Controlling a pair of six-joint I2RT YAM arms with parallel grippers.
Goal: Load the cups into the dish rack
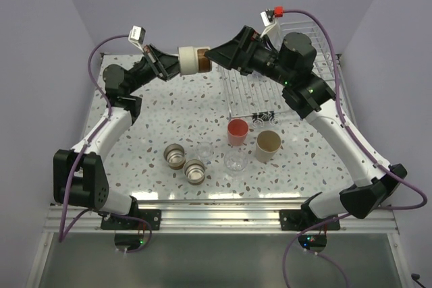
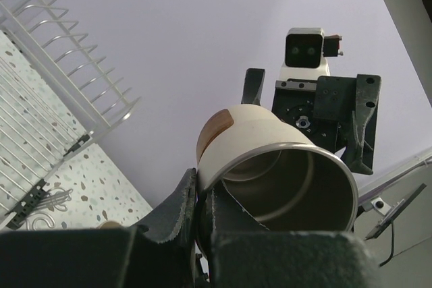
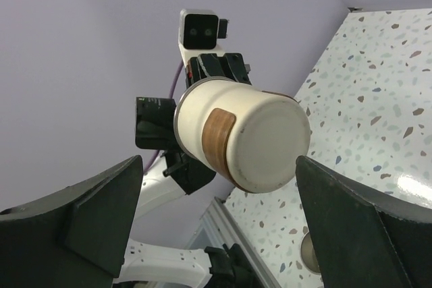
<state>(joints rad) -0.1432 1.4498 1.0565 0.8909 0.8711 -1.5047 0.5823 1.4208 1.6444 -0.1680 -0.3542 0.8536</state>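
Item: cream cup (image 1: 191, 60), one, held off the table (image 1: 169, 109) on its side by my left gripper (image 1: 172, 65), whose jaws are pinched tight on the rim wall. Finish: cream outside with two plain brown rectangular patches on opposite sides of the wall, bright metal inside. The flat closed base points away from the left gripper toward my right gripper (image 1: 214, 54). Right gripper: spread fully wide, holding nothing, its fingers (image 3: 94, 220) flanking the cup's base with a gap on each side. Behind and beside the right gripper: dish rack (image 1: 244, 92), white wire. Below both grippers, on the table toward the arm bases: coral-red cup (image 1: 237, 131), beige cup (image 1: 268, 146), two clear cups (image 1: 235, 161), two brownish metallic cups (image 1: 176, 155), all standing, well apart from the cream cup.
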